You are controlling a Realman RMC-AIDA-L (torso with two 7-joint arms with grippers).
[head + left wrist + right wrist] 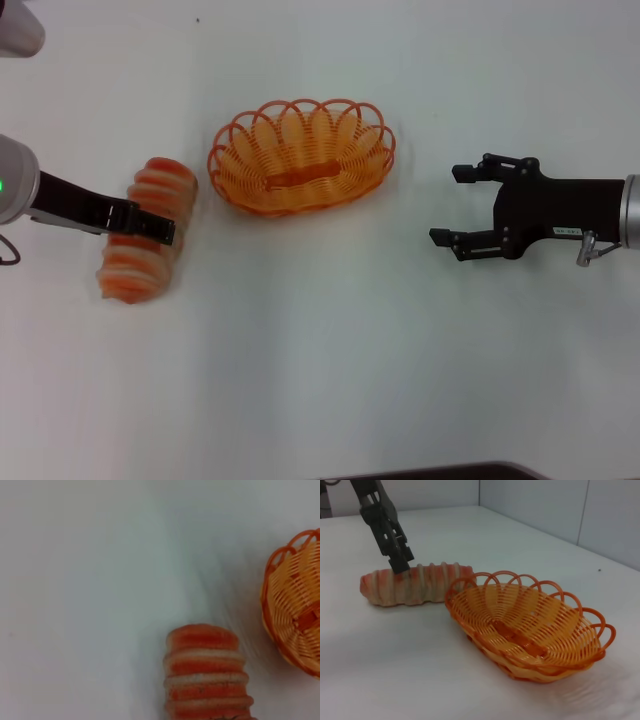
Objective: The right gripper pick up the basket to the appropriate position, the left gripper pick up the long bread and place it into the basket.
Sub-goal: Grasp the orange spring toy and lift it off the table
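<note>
Left gripper (150,228) down on bread (148,230) lying on worktop (320,380) left of basket (300,155); jaws open, not clamping it. Right gripper (452,205) right of basket, jaws apart, empty.

The only print in sight is a small white label (567,232) on the black body of the right gripper (452,205), seen in the head view; dark characters stand on it, but they are too small to make out. No readable text, brand, number or sign shows on anything else in the three views
</note>
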